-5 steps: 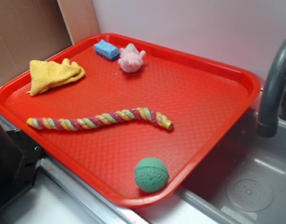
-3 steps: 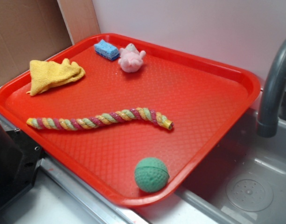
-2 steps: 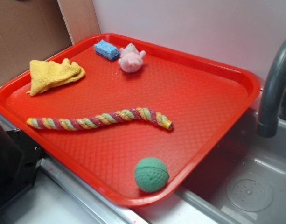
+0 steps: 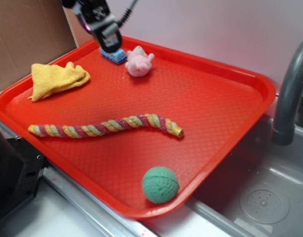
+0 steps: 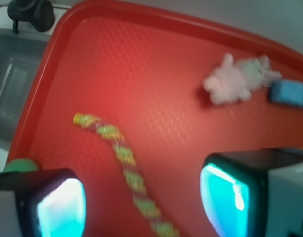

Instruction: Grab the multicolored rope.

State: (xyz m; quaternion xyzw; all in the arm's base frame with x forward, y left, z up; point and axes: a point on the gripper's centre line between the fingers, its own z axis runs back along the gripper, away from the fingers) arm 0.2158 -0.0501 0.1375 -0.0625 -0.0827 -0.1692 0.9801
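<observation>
The multicolored rope (image 4: 107, 126) lies wavy across the front half of the red tray (image 4: 262, 91), a twisted cord of pink, yellow, green and maroon. My gripper (image 4: 110, 43) hangs high over the tray's far left corner, well apart from the rope. The wrist view shows the rope (image 5: 124, 153) running down between my two fingers, far below them. There my gripper (image 5: 144, 197) is open, with nothing between its pads.
A yellow cloth (image 4: 57, 79) lies at the tray's left. A blue sponge (image 4: 115, 55) and a pink plush toy (image 4: 139, 61) sit at the back, just under the gripper. A green ball (image 4: 161, 184) rests near the front rim. A grey faucet (image 4: 289, 98) and sink (image 4: 262, 200) stand to the right.
My gripper has come into the exterior view from the top left, over the blue sponge. No arm was visible before. Nothing on the tray has moved.
</observation>
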